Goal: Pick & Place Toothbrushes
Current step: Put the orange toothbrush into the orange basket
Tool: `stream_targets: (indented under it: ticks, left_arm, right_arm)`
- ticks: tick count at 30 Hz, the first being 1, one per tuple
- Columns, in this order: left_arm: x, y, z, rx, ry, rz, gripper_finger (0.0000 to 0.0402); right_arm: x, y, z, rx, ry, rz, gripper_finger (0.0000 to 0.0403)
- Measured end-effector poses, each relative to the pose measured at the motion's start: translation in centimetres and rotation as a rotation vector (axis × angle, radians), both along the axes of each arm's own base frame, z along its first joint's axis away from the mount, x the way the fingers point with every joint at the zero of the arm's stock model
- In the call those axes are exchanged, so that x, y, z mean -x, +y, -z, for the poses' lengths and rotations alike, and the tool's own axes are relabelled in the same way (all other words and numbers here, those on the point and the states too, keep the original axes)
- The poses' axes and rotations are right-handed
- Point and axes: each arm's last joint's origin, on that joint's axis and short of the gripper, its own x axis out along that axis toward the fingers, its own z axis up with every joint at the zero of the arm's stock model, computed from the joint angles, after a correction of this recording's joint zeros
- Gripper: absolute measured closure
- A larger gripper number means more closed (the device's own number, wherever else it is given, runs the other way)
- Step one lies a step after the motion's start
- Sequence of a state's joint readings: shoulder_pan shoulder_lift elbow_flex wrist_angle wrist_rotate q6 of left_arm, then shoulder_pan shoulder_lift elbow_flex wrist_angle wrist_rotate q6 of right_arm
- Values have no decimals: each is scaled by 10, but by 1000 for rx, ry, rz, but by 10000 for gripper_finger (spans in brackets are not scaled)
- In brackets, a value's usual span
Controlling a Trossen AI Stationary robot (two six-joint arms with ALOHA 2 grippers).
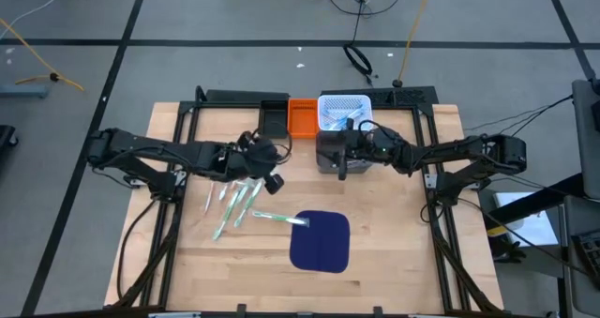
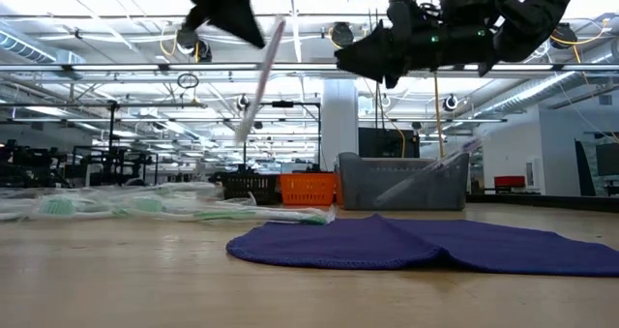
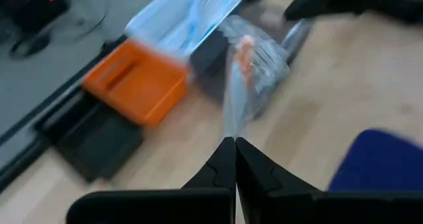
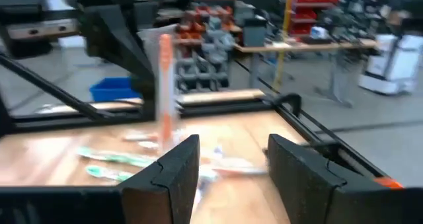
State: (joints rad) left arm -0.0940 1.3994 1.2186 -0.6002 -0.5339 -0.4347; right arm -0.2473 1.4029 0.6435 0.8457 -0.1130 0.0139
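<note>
Several toothbrushes in white and light green lie flat on the wooden table left of centre, and show as a heap in the low view. One of them reaches onto the dark blue mat. My left gripper is above the heap, shut on one toothbrush. My right gripper is open over the grey bin, holding nothing. A clear stick leans inside that bin. My left gripper pinches the toothbrush by one end between its two fingertips, coming from above. The toothbrush is lifted clear of the table and hangs below the fingers, slanting, with its free end lowest.
A black bin, an orange bin and a white mesh basket stand in a row at the table's far edge, behind the grey bin. The blue mat lies near the table's middle. Bare wood lies at the near edge.
</note>
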Motion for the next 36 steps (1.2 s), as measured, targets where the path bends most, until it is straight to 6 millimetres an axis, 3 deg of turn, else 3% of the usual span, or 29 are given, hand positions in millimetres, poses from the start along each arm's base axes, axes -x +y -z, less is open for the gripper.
stream_targets:
  ticks: [11, 22, 30, 36]
  left_arm:
    - [-13, -2, -15, -65, -145, 114, 401]
    - [-41, 0, -3, -113, -201, 155, 401]
    - [-52, 8, 2, -115, -232, 194, 401]
    - [-52, 12, 6, -77, -207, 193, 401]
  right_arm:
    - [-1, 13, -14, 37, -136, -113, 231]
    - [-1, 15, -17, 19, -167, -123, 231]
    - [-1, 15, -17, 22, -175, -122, 232]
    - [-3, 15, -8, -4, -81, -121, 242]
